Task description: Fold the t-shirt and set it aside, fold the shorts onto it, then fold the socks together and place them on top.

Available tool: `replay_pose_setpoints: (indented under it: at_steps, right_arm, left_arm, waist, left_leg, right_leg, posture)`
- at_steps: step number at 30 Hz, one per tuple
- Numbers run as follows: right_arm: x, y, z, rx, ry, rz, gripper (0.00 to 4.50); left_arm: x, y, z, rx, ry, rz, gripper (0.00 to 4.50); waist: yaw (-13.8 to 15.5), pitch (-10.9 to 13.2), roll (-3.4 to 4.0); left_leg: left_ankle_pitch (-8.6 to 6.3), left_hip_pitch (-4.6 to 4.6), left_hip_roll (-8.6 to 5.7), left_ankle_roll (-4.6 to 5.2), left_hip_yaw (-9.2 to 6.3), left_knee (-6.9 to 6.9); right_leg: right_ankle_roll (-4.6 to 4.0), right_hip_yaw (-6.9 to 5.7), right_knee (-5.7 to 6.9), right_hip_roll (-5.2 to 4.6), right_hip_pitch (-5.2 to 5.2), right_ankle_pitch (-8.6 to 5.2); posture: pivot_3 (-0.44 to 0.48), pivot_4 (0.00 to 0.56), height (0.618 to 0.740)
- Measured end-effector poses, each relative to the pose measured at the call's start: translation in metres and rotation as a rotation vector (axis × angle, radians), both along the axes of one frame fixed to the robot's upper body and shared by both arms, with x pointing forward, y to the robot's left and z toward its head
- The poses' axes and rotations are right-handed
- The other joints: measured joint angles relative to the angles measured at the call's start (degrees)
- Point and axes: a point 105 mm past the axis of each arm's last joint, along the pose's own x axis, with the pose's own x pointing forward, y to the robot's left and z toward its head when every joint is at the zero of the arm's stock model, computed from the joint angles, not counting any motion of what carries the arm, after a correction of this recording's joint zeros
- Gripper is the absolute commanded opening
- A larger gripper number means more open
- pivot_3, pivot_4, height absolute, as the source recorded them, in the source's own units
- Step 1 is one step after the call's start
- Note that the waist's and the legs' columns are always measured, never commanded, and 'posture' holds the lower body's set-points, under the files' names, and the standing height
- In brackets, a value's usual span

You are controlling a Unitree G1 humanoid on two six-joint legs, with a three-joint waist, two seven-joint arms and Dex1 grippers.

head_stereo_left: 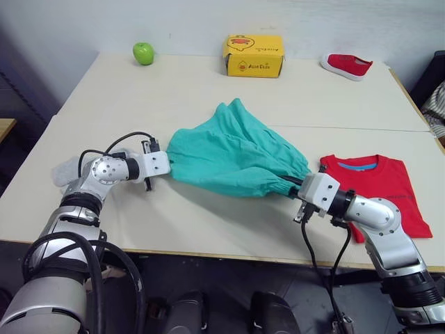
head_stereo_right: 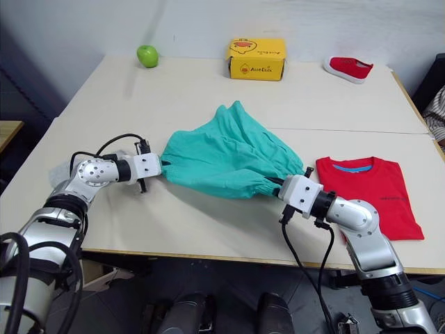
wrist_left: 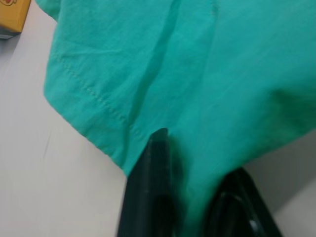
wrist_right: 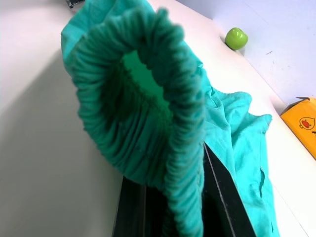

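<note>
Teal soft-fabric shorts (head_stereo_left: 233, 154) hang stretched between both grippers: left gripper (head_stereo_left: 167, 169) clamped at nine o'clock, right gripper (head_stereo_left: 297, 182) clamped on the gathered waistband at four o'clock.

Both head eyes look forward and down from above the pale wooden bench (head_stereo_left: 208, 90), sharing the whole top from slightly offset angles. Each wrist camera looks along its own black fingers, close against the crumpled teal fabric shorts (wrist_left: 197, 74), which both share.
</note>
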Motion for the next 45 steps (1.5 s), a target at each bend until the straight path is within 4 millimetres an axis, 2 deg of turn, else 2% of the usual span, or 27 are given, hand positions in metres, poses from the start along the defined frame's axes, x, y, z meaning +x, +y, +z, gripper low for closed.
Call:
replay_pose_setpoints:
  at_steps: [4,10,16,20,22,25,29,33,36,39,40,42,45]
  right_arm:
    - [-0.001,-0.001,-0.001,-0.01,-0.012,0.02,0.0]
    - [0.0,-0.011,-0.006,-0.024,-0.031,0.024,0.0]
    - [-0.008,-0.015,-0.023,-0.078,-0.008,0.092,0.0]
    - [-0.016,-0.015,-0.035,-0.119,0.001,0.161,0.0]
    - [-0.018,-0.014,-0.037,-0.139,-0.007,0.195,0.0]
    - [-0.031,-0.012,-0.045,-0.199,-0.015,0.289,0.0]
    - [-0.047,-0.014,-0.06,-0.255,0.018,0.375,0.0]
    - [-0.056,-0.015,-0.068,-0.279,0.035,0.42,0.0]
    - [-0.057,-0.017,-0.066,-0.228,0.073,0.401,0.0]
    - [-0.053,-0.017,-0.052,-0.081,0.155,0.325,0.0]
    - [-0.049,-0.018,-0.04,0.023,0.197,0.275,0.0]
    - [-0.044,-0.02,-0.024,0.133,0.24,0.219,0.0]
    - [-0.032,-0.025,-0.001,0.3,0.319,0.132,0.0]
  left_arm:
    - [-0.008,0.003,0.0,-0.036,0.043,-0.036,0.03]
    - [-0.049,0.016,-0.007,-0.159,0.217,-0.199,0.03]
    - [-0.119,0.036,-0.018,-0.206,0.373,-0.279,0.03]
    - [-0.167,0.033,-0.018,-0.233,0.494,-0.261,0.03]
    - [-0.18,0.034,-0.014,-0.243,0.529,-0.235,0.03]
    - [-0.212,0.037,-0.013,-0.232,0.676,-0.17,0.03]
    - [-0.232,0.031,-0.006,-0.263,0.779,-0.122,0.03]
    - [-0.242,0.027,0.004,-0.287,0.858,-0.08,0.03]
    - [-0.236,0.02,0.021,-0.318,0.858,-0.089,0.03]
    - [-0.205,0.01,0.058,-0.377,0.693,-0.147,0.03]
    - [-0.192,0.007,0.074,-0.403,0.635,-0.175,0.03]
    - [-0.176,0.002,0.09,-0.421,0.574,-0.213,0.03]
    - [-0.129,-0.01,0.12,-0.447,0.421,-0.297,0.03]
  waist:
    - [-0.38,0.0,0.0]
    - [-1.88,0.0,0.0]
    - [-3.96,0.04,-0.07]
    - [-3.9,0.15,-0.13]
    - [-3.29,0.18,-0.17]
    - [-3.11,0.21,-0.17]
    - [-2.98,0.21,-0.16]
    - [-3.15,0.22,-0.17]
    - [-2.93,0.22,-0.17]
    - [-1.89,0.23,-0.15]
    - [-1.61,0.23,-0.14]
    - [-1.6,0.23,-0.14]
    - [-0.88,0.24,-0.18]
  left_leg:
    - [-0.09,-0.01,0.01,0.02,0.1,-0.01]
    - [-0.32,-0.11,0.02,0.1,0.41,0.0]
    - [-0.48,-0.22,0.16,0.1,0.78,-0.03]
    - [-0.47,-0.17,0.26,0.07,0.82,-0.02]
    - [-0.47,-0.13,0.27,0.05,0.82,0.01]
    - [-0.52,-0.07,0.28,-0.01,0.85,-0.03]
    - [-0.55,-0.08,0.29,-0.05,0.91,-0.05]
    - [-0.57,-0.07,0.35,-0.09,0.95,-0.04]
    - [-0.56,-0.05,0.35,-0.09,0.98,-0.02]
    - [-0.54,-0.06,0.38,-0.13,0.95,0.04]
    - [-0.54,-0.06,0.38,-0.13,0.95,0.04]
    - [-0.54,-0.06,0.36,-0.14,0.96,0.04]
    - [-0.51,-0.14,0.35,-0.14,1.05,0.12]
  right_leg:
    - [0.01,0.0,-0.12,0.01,-0.01,0.01]
    - [0.01,0.0,-0.15,0.01,-0.3,0.0]
    - [0.01,0.04,-0.11,0.01,-0.66,0.0]
    - [0.01,0.16,-0.06,0.02,-0.68,0.0]
    - [-0.01,0.22,-0.05,0.0,-0.71,0.01]
    - [-0.04,0.34,-0.11,0.01,-0.74,0.0]
    - [-0.07,0.38,-0.1,0.03,-0.77,-0.02]
    - [-0.07,0.42,-0.1,0.13,-0.78,-0.02]
    - [-0.1,0.49,-0.13,0.12,-0.8,-0.03]
    - [-0.19,0.56,-0.09,0.12,-0.83,-0.01]
    - [-0.21,0.63,-0.08,0.12,-0.82,0.0]
    - [-0.22,0.63,-0.05,0.12,-0.83,0.01]
    - [-0.27,0.48,0.17,0.25,-0.9,0.07]
  posture:
    - [0.0,0.15,0.74]
    - [0.0,0.15,0.74]
    - [0.0,0.15,0.74]
    - [0.0,0.15,0.74]
    - [0.0,0.15,0.74]
    - [0.0,0.15,0.74]
    - [0.0,0.15,0.74]
    - [0.0,0.15,0.74]
    - [0.0,0.15,0.74]
    - [0.0,0.15,0.74]
    - [0.0,0.15,0.74]
    - [0.0,0.15,0.74]
    - [0.0,0.15,0.74]
